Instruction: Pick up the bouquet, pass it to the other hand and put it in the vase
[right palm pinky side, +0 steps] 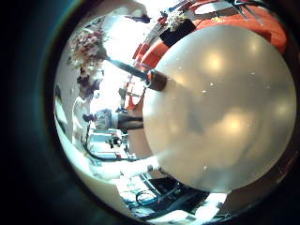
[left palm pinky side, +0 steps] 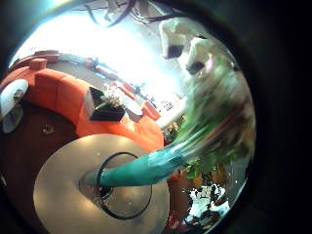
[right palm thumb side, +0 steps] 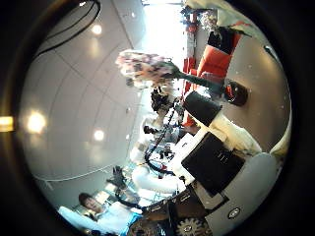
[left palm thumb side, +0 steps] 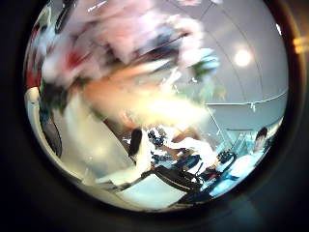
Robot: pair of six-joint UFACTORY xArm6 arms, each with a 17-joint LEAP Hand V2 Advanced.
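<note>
A: Left hand: what does it hold, and what is obscured?

B: The bouquet (left palm pinky side: 210, 122) fills much of both left palm views, so it is close to that palm. Its teal wrapped stem (left palm pinky side: 136, 171) slants down into the vase (left palm pinky side: 125, 185), whose dark rim stands on the round table (left palm pinky side: 68, 190). The blooms (left palm thumb side: 116, 43) are blurred; the fingers cannot be made out, so the grasp cannot be told.

A: Right hand?

B: Part of the right hand (right palm thumb side: 212, 147) shows at the edge of its thumb side view. The bouquet is well apart from it, its stem in the vase (right palm thumb side: 234, 93). Whether its fingers are curled cannot be told.
</note>
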